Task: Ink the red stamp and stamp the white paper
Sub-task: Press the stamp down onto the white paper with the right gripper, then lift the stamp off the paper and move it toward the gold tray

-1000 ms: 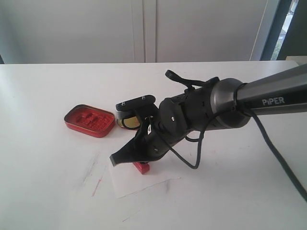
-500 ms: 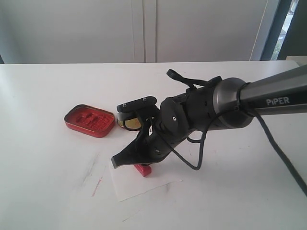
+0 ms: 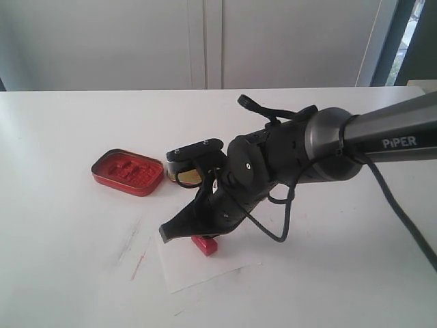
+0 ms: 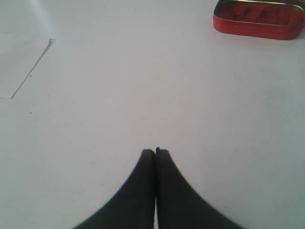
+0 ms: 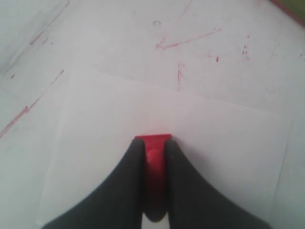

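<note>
My right gripper (image 3: 194,236) (image 5: 154,143) is shut on the red stamp (image 3: 204,244) (image 5: 154,162), gripping its handle. The stamp's square base sits at or just above the white paper (image 3: 205,263) (image 5: 167,124), near the sheet's middle; whether it touches I cannot tell. The red-filled ink tin (image 3: 128,171) (image 4: 259,19) lies to the left on the table. My left gripper (image 4: 156,151) is shut with nothing in it, over bare table; it does not show in the exterior view.
A gold-lined tin lid (image 3: 184,175) lies beside the ink tin, partly hidden by the right arm's wrist. Red ink smears (image 3: 138,265) (image 5: 186,40) mark the white table (image 3: 75,232) left of the paper. A paper corner (image 4: 21,62) shows in the left wrist view.
The right gripper with the red stamp has shifted slightly towards the front over the paper. The left gripper's earlier state is not shown.
</note>
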Robot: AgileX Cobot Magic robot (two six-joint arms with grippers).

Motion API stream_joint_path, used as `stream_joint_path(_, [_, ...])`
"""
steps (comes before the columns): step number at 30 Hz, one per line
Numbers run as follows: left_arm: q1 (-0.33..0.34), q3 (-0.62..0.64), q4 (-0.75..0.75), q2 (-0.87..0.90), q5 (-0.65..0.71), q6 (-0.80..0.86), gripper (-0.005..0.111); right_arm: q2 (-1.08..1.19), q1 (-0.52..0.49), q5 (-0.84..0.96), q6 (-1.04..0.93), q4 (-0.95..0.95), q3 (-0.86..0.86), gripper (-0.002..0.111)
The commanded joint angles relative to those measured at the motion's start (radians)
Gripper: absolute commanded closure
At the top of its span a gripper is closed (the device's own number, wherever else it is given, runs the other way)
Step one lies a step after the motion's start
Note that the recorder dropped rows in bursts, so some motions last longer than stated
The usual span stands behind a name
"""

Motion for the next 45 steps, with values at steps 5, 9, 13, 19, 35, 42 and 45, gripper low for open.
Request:
stream_joint_path(5, [0.002,0.007,-0.003,-0.004,0.011,-0.001,0.107,-0.033,-0.002,0.006,0.006,-0.009,0.002,0.108])
stream_joint_path(9, [0.002,0.007,-0.003,-0.004,0.011,-0.001,0.107,-0.035,-0.002,-0.016,0.006,-0.019,0.002,0.108])
stream_joint_path(13, [0.002,0.007,-0.003,-0.004,0.011,-0.001,0.107,-0.035,-0.002,-0.017,0.000,-0.019,-0.008,0.108])
stream_joint_path(19, [0.002,0.007,-0.003,-0.004,0.011,-0.001,0.107,-0.044,-0.002,-0.013,0.007,-0.045,-0.041,0.108])
stream_joint_path(35, [0.002,0.007,-0.003,-0.004,0.011,-0.001,0.107,-0.054,-0.150,0.055,0.001,0.033,-0.103,0.108])
stream_joint_path(42, [0.002,0.007,-0.003,-0.004,0.011,-0.001,0.107,-0.054,-0.243,0.062,-0.238,0.330,-0.103,0.108])
stream_joint_path(45, [0.002,0.007,-0.003,-0.004,0.011,-0.001,0.107,-0.054,-0.262,0.076,-0.272,0.382,-0.100,0.108])
